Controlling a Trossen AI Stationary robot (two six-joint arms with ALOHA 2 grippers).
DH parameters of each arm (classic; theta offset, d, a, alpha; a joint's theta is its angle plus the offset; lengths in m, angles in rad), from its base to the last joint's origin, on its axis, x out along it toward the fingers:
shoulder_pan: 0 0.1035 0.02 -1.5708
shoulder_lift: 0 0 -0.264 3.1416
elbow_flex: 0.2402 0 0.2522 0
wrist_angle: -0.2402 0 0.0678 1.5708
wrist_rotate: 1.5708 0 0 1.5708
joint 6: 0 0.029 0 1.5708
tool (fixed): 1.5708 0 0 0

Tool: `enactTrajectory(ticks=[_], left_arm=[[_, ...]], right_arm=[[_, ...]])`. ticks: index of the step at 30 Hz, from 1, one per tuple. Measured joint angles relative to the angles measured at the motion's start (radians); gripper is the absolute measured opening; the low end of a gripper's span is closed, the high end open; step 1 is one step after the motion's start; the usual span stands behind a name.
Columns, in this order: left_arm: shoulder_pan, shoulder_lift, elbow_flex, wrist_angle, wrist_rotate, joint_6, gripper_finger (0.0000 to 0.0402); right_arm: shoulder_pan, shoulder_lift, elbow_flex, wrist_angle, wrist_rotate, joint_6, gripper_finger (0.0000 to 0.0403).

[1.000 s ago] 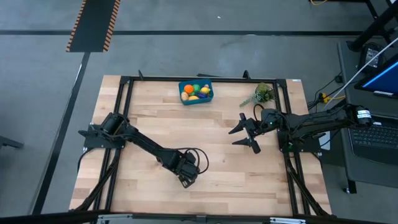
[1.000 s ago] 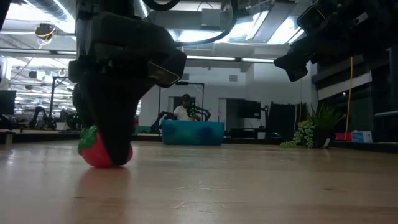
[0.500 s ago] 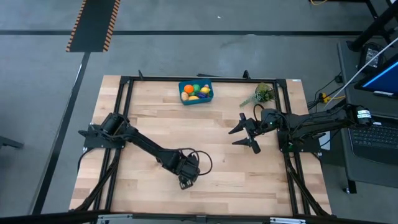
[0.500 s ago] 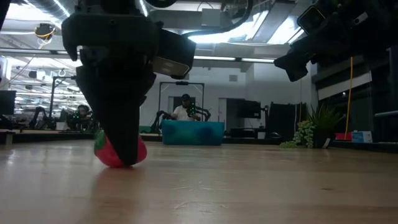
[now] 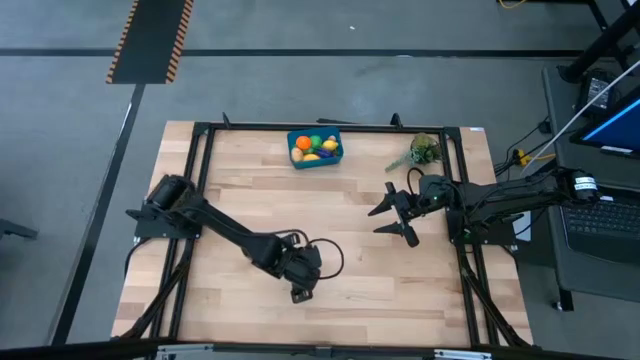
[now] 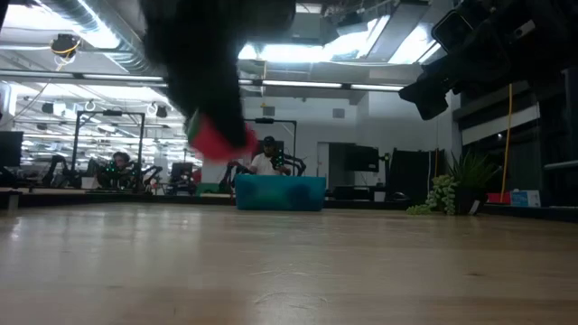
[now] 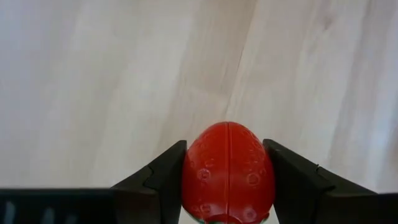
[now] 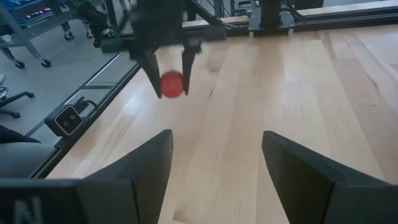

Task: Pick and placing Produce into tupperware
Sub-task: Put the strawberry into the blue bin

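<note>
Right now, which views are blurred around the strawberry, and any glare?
Low view: the strawberry and left gripper are smeared by motion, ceiling lights glaring behind. Left wrist view: strawberry sharp between the fingers, table soft. Right wrist view: the strawberry is a blurred red blob; the right gripper waits open.

strawberry: glossy red, faint embossed ring marks; green cap in the low view
left gripper: black fingers
right gripper: dark grey-black
tupperware: blue; teal-blue in the low view
produce in tupperware: orange, yellow, green pieces
table: pale wood planks, black frame
plant sprig: green
floor marking: orange-and-black striped edges
</note>
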Motion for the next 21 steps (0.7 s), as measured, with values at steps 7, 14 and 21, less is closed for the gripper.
enactTrajectory(ticks=[7,14,21], left_arm=[[0.017,-0.079,0.023,0.036,-0.073,0.040,0.0178],[0.028,-0.110,0.024,0.110,-0.152,0.145,0.0178],[0.003,-0.111,0.024,0.141,-0.381,0.217,0.0178]], right_arm=[[0.000,0.000,0.000,-0.010,0.000,0.001,0.0250],[0.000,0.000,0.000,-0.020,0.000,0.001,0.0250],[0.000,0.000,0.000,-0.027,0.000,0.000,0.0250]])
